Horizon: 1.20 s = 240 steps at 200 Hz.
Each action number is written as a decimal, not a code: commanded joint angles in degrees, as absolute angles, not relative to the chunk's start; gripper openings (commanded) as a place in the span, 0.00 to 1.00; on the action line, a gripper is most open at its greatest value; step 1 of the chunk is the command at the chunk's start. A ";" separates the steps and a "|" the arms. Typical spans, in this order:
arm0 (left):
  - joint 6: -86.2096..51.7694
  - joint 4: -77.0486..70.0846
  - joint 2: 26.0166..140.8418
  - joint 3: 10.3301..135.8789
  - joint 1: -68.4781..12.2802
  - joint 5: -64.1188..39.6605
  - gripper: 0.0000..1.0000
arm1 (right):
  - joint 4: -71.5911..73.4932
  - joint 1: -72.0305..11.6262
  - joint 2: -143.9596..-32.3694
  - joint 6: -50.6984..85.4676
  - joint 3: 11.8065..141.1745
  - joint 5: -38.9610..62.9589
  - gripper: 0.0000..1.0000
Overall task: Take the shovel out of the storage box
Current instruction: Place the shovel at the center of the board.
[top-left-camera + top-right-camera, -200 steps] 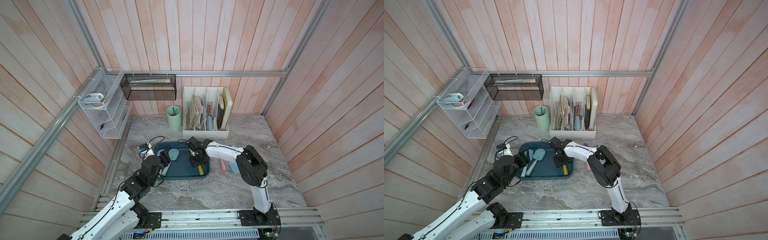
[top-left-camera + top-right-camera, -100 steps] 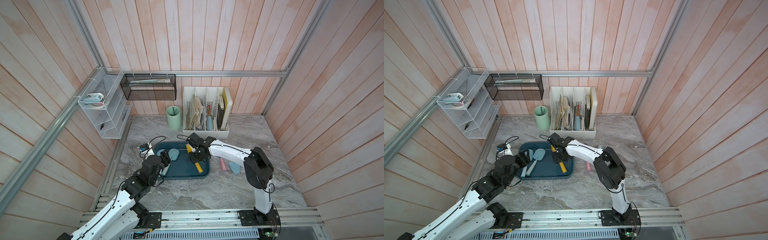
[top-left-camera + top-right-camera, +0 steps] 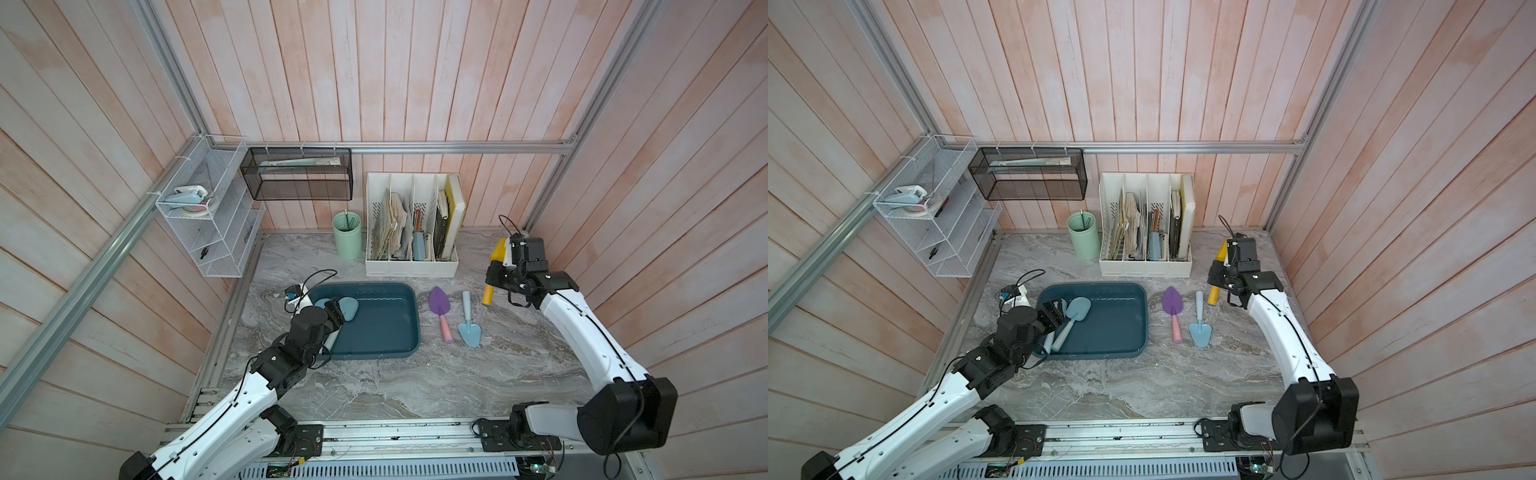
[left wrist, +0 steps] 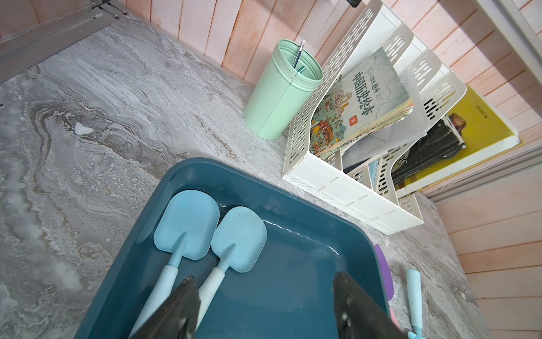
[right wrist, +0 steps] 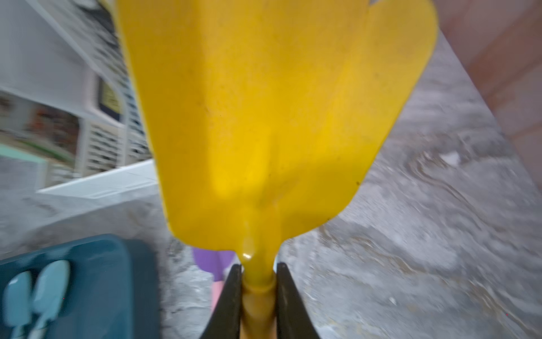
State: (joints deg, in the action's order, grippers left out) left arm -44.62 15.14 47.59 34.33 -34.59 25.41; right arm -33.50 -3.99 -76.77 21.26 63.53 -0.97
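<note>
Worktop [image 3: 374,386]: grey marble. Storage box [image 3: 382,332] sits left of centre, with two pale blue shovels [image 4: 187,226] inside at its left end. Yellow shovel [image 5: 278,117] is outside the box, lifted near the right rear corner, its neck clamped in the right pincer [image 5: 259,265]. Left pincer [image 4: 264,277] hovers over the box, jaws wide, holding nothing.

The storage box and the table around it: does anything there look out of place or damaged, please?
Nothing looks spilled or damaged. Two light blue shovels lie side by side in the storage box; the purple shovel and blue trowel lie beside it on the table, heads pointing opposite ways.
</note>
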 commanded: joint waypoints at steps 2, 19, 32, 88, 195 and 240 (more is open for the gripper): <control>-44.54 13.37 48.15 33.42 -34.12 24.18 0.75 | -35.32 0.99 -78.06 20.21 59.29 0.45 0.00; -44.56 13.02 48.59 33.48 -34.10 23.82 0.75 | -33.74 2.21 -80.18 20.93 57.06 0.07 0.00; -44.39 12.81 48.97 33.58 -33.85 23.57 0.75 | -33.30 2.39 -83.13 19.41 56.07 1.30 0.00; -44.95 11.81 49.98 32.68 -33.12 22.25 0.75 | -29.16 2.36 -90.67 20.56 51.15 2.60 0.00; -45.08 11.49 50.59 33.41 -32.51 20.08 0.75 | -30.81 2.34 -93.92 21.49 51.96 2.53 0.39; -46.09 11.93 49.03 32.71 -32.45 20.57 0.75 | -34.00 2.20 -87.80 21.68 57.05 -1.46 0.51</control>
